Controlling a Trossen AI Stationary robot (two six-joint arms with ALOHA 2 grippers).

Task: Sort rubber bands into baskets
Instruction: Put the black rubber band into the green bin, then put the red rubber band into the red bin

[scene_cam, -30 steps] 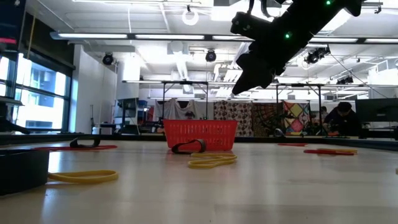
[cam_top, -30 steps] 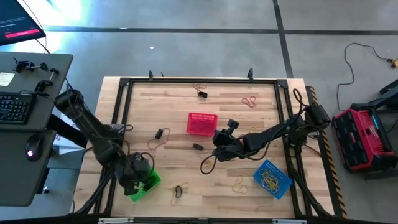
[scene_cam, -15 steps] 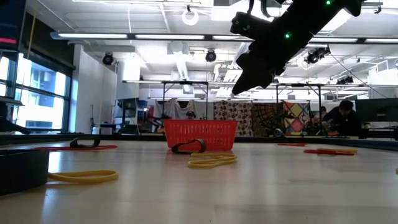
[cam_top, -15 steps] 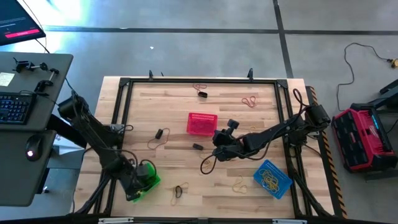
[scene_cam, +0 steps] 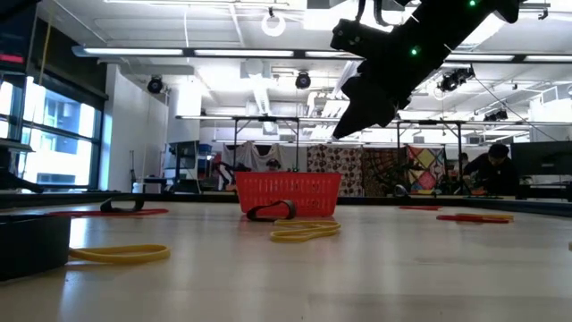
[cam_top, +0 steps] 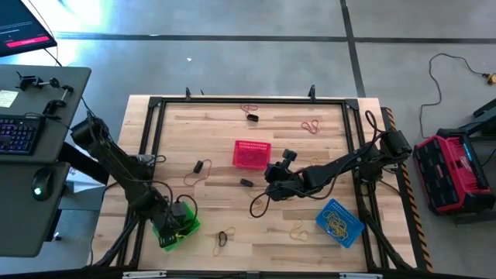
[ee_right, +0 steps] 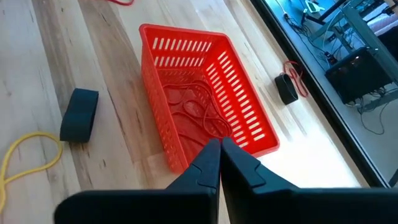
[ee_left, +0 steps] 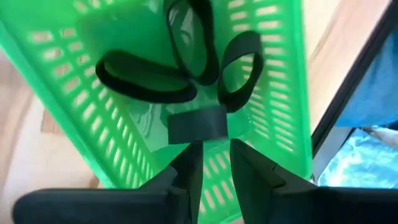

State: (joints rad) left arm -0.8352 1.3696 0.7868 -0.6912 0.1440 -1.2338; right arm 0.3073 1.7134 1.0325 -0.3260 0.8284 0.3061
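**A:** Any change from a second ago?

**B:** Yep. Left gripper (cam_top: 173, 225) now sits right over the green basket (cam_top: 189, 227), down at the table's 7 o'clock corner, after hanging a bit more toward 12 before. Fingers apart, clamping nothing. Looks like a drop-off just done, so one black band fewer to sort.

**A:** And the band itself?

**B:** Short black band (ee_left: 199, 126) lies flat on the basket floor, just past the fingertips. Long axis runs crosswise to the fingers, pointing at neither. Three other black loops (ee_left: 143, 78) lie deeper in.

**A:** Right side?

**B:** No movement. Right gripper (ee_right: 219, 144) hovers near table centre, fingers pressed together and empty, just off the red basket (ee_right: 249, 118) toward 4 o'clock. Still plenty of loose bands around.
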